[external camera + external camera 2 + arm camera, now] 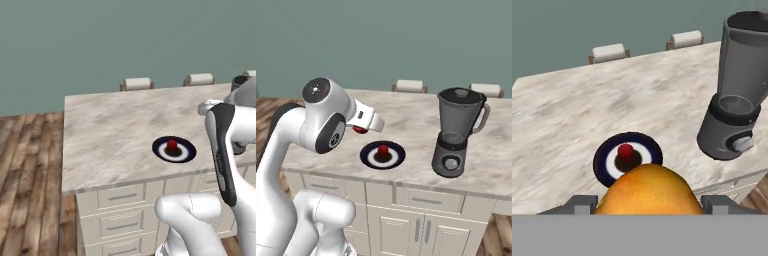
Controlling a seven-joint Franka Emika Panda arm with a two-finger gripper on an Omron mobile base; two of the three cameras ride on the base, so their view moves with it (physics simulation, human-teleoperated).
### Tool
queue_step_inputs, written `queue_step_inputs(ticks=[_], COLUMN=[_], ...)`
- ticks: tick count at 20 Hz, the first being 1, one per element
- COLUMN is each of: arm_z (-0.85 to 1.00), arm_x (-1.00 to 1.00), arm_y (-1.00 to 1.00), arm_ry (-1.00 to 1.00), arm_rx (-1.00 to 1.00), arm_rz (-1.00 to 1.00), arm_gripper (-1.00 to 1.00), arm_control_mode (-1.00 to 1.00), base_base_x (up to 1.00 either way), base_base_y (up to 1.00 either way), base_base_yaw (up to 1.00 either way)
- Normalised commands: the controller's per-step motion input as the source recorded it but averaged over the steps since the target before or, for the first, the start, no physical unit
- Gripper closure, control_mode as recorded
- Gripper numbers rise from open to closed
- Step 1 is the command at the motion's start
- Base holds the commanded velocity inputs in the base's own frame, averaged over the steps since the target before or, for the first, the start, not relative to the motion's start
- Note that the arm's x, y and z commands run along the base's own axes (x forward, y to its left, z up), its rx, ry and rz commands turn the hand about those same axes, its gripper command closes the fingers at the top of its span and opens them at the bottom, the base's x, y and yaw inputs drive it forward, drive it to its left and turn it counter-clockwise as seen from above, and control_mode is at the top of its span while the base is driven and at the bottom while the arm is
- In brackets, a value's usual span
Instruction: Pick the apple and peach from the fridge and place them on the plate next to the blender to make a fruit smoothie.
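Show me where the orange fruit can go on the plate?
The apple sits mid-plate, so only the white ring and dark rim around it are free. The peach is in the tool. The counter left of the plate is bare; the blender crowds the right.

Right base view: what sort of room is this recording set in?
Most likely a kitchen, at an island. A marble-look counter sits over white drawers and cabinet doors, a blender stands on it beside a plate holding an apple, and chair backs line the far side.
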Motion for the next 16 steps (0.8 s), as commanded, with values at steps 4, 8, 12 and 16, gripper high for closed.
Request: queue_step_inputs(ticks=[4,8,12,16], arm_z=[-0.07,-0.70,-0.99,-0.83], arm_x=[0.16,0.65,0.67,0.57], arm_y=[0.03,-0.01,-0.22,-0.32], arm_ry=[0.09,0.57,0.57,0.35], arm_rx=[-0.01,0.00,0.00,0.08], arm_rz=[0.00,0.00,0.00,0.03], arm_gripper=[1.00,1.00,1.00,1.00], arm_control_mode=[-1.00,-1.00,-1.00,-1.00], base_base_x=[0.38,0.00,0.00,0.00], base_base_y=[0.00,0.00,0.00,0.00], base_base_yaw=[-0.01,0.00,0.00,0.00])
